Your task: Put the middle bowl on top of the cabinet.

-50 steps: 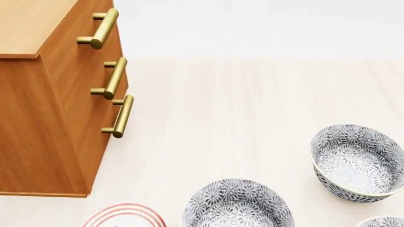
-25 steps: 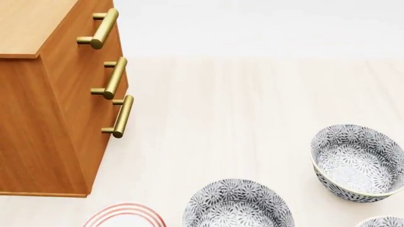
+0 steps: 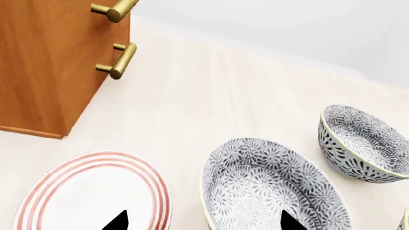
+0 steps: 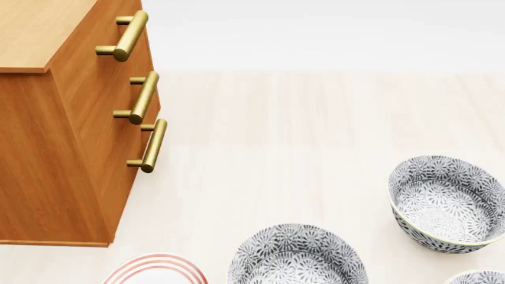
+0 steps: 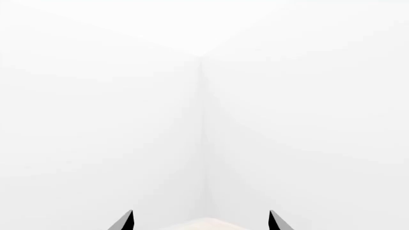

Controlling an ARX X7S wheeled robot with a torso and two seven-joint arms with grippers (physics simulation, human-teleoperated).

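Three identical grey floral bowls stand on the pale table: one near the front (image 4: 296, 257) (image 3: 275, 189), one to the right (image 4: 446, 204) (image 3: 361, 143), and a sliver at the corner (image 4: 477, 277). The frame edges cut two of them off, so I cannot tell which is the middle bowl. The orange-brown cabinet (image 4: 55, 136) (image 3: 51, 62) stands at the left with brass handles (image 4: 146, 145). My left gripper (image 3: 203, 223) hovers open, one tip over the plate and the other over the front bowl. My right gripper (image 5: 201, 223) is open and empty, facing white walls. Neither arm shows in the head view.
A flat white plate with red rings (image 4: 154, 273) (image 3: 96, 191) lies just left of the front bowl, in front of the cabinet. The cabinet's lighter wooden top (image 4: 35, 32) is bare where visible. A bit of the table's edge (image 5: 208, 225) shows in the right wrist view.
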